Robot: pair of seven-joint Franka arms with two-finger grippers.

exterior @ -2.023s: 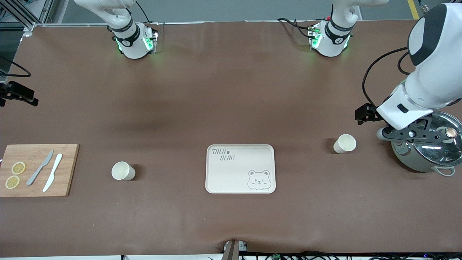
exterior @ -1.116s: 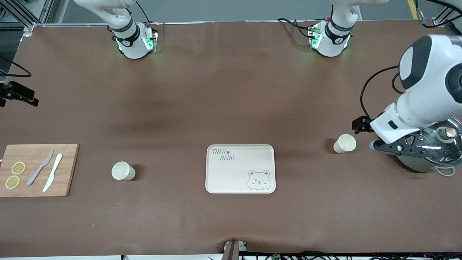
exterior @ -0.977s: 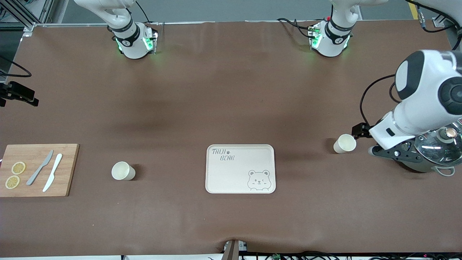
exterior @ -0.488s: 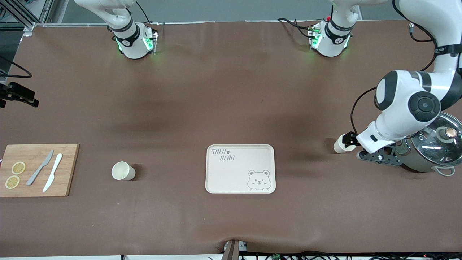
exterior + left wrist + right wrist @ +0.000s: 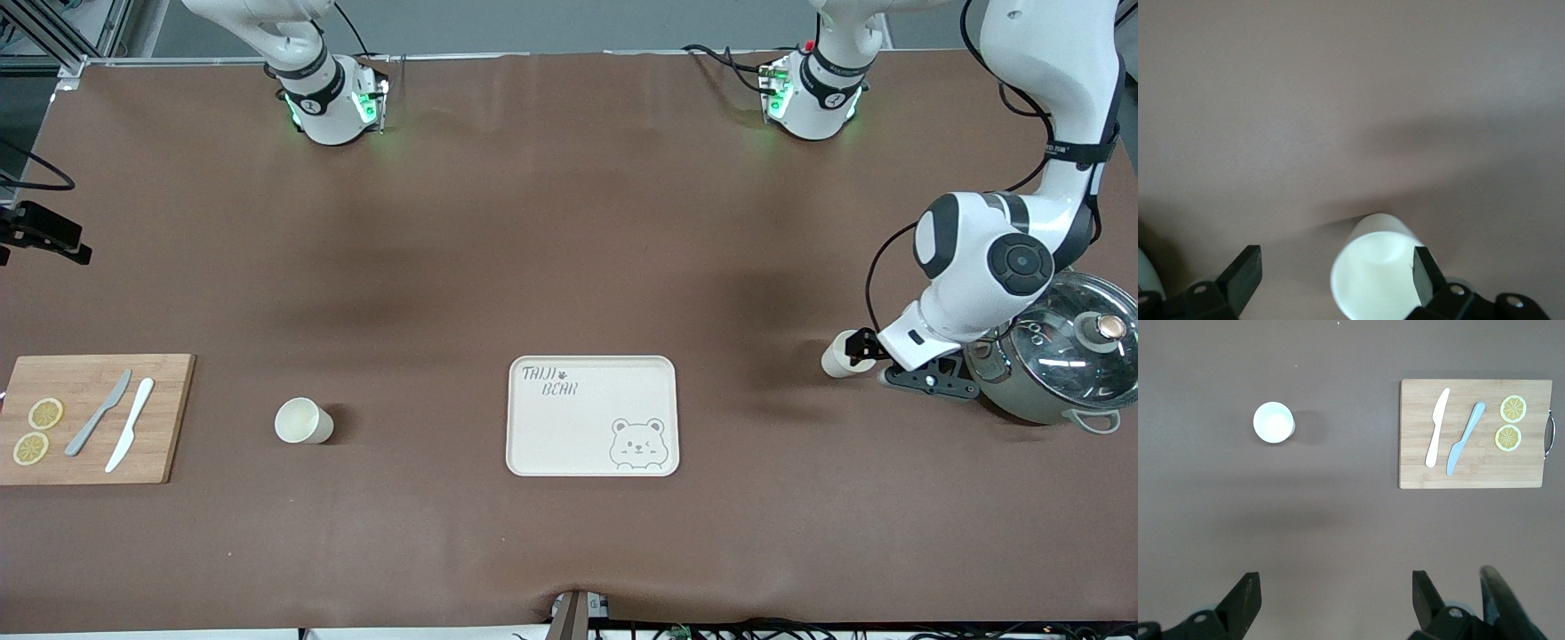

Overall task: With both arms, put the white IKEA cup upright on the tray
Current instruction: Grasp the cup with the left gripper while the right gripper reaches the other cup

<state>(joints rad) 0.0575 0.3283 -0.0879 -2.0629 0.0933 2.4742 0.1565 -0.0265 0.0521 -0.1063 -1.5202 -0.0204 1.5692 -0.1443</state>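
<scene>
Left gripper (image 5: 1337, 280) jaws spread, coming down above upright white cup (image 5: 1373, 270); cup offset toward one finger. Right gripper (image 5: 1337, 600) spread, waiting high above second cup (image 5: 1274, 422). Tray (image 5: 533, 462) empty.

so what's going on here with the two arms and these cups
The left gripper is coming down above the white cup toward the left arm's end of the brown table, jaws open with the cup still below them, not yet gripped. The right gripper hangs open high over the table, looking down on the other white cup and the wooden cutting board; that arm waits. The flat cream bear-printed tray holds nothing yet.
</scene>
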